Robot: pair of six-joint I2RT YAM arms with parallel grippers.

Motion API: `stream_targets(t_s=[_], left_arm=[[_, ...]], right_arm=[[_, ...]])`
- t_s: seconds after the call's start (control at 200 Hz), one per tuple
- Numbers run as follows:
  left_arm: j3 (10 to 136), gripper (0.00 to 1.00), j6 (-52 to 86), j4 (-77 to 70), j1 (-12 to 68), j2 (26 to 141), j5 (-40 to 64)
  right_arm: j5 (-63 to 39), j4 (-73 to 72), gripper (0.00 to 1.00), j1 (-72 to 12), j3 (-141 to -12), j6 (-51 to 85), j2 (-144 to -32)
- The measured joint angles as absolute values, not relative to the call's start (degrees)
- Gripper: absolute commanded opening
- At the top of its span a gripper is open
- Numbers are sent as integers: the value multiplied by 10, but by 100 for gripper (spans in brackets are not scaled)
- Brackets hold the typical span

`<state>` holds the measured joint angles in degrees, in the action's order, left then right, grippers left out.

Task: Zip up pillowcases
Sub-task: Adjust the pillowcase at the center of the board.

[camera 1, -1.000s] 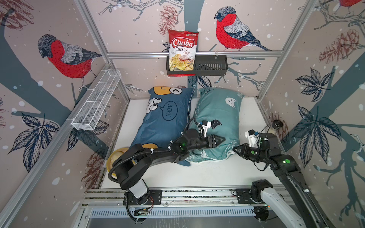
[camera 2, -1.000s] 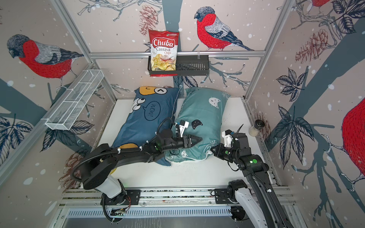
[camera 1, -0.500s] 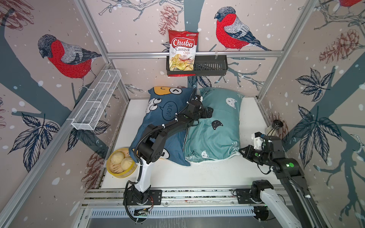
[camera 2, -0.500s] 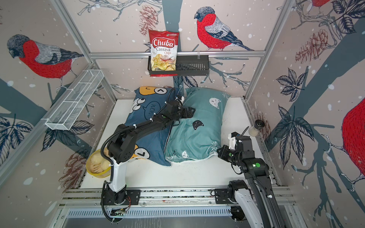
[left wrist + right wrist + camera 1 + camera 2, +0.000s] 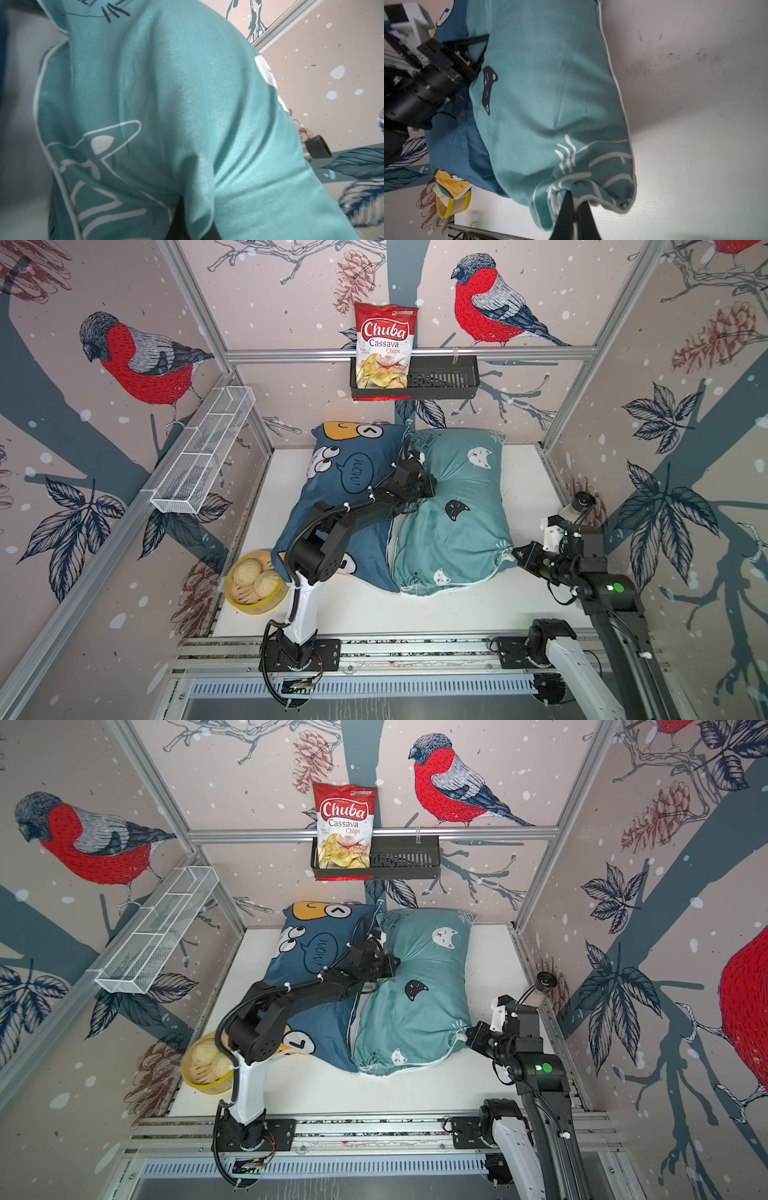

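Note:
Two pillowcases lie side by side on the white table in both top views: a dark blue one [image 5: 353, 472] with cartoon faces and a teal one [image 5: 457, 522] with cat faces. My left gripper [image 5: 424, 486] reaches over the blue one to the teal case's left edge. In the left wrist view the left gripper [image 5: 196, 224] is shut on a fold of teal fabric. My right gripper [image 5: 514, 552] is shut on the teal case's near right corner, where its dark fingers [image 5: 566, 207] pinch the white-piped edge. No zipper shows.
A yellow steamer of buns [image 5: 254, 587] stands at the near left, beside the left arm's base. A chips bag [image 5: 384, 348] sits in a black basket [image 5: 440, 381] on the back wall. A white wire basket [image 5: 203, 456] hangs on the left wall. A small cylinder [image 5: 582, 502] stands by the right wall.
The left gripper has swung from the teal case's near middle to its far left edge and closed on the fabric. The right gripper has drawn the corner slightly to the right.

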<state>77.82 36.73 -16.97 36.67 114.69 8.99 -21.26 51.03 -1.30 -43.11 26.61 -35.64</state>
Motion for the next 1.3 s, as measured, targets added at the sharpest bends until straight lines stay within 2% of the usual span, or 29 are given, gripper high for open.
stream_targets(t_s=[0.09,0.155,0.2,0.255,0.305,0.34,0.395,0.48,0.655,0.816,1.021,1.301], left_arm=[[726,0,380,-180,359,1101,61],[735,0,389,-178,354,1103,45],[753,4,390,-177,351,1116,41],[778,21,390,-176,350,1138,34],[796,45,390,-176,349,1155,30],[800,57,391,-176,347,1159,28],[799,67,392,-175,346,1156,21],[786,74,391,-175,344,1126,13],[714,72,386,-195,375,992,16],[595,68,438,-270,473,913,93],[531,63,528,-357,564,954,147],[622,63,549,-382,562,1114,125]], right_arm=[[-215,502,0,5,-437,256,-370],[-220,495,0,15,-440,251,-383],[-227,493,0,17,-443,247,-390],[-231,489,0,19,-449,241,-399],[-232,489,0,19,-456,237,-403],[-232,489,0,20,-462,233,-404],[-232,490,0,21,-470,224,-406],[-232,503,0,22,-479,209,-415],[-232,515,0,23,-480,195,-426],[-236,519,0,23,-480,194,-427],[-258,549,0,21,-498,182,-420],[-292,586,0,15,-511,182,-399]])
